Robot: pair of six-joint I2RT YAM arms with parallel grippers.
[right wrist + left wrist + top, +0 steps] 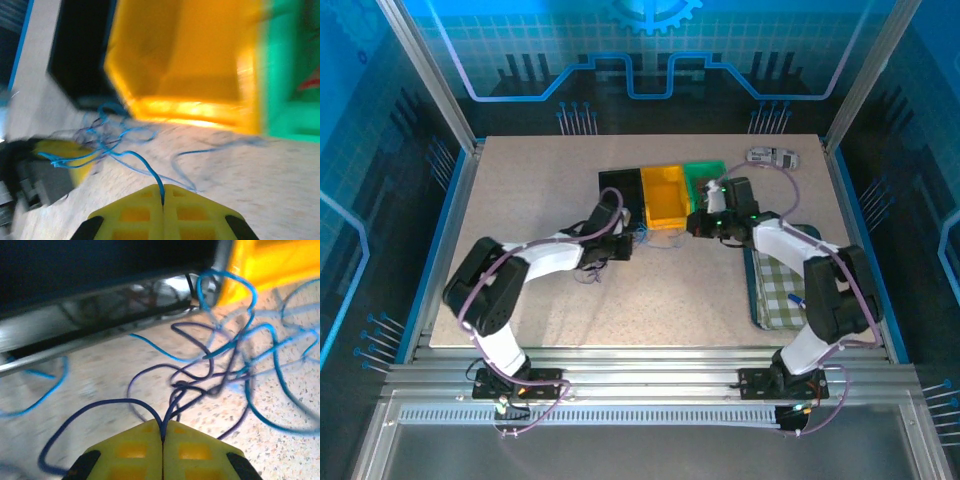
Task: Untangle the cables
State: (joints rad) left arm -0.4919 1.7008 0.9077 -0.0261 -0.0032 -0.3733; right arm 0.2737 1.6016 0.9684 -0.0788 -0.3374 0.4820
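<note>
Cables (215, 385): a loose knot of thin blue and dark strands on the tabletop (550, 200), just in front of the black bin (620, 188) and yellow bin (665, 195), between the two arms.

Left end effector (162, 437): pressed together, pinching a dark strand (115, 400).

Right end effector (163, 200): pressed together on a blue strand (142, 160).

Step, as judged: draw the two strands apart. Pull slowly, low and in opposite directions, and ease off if the knot cinches.

Count: two end effectors; three bins, green bin (705, 172) included; two strand colours. Number of strands unclear.
</note>
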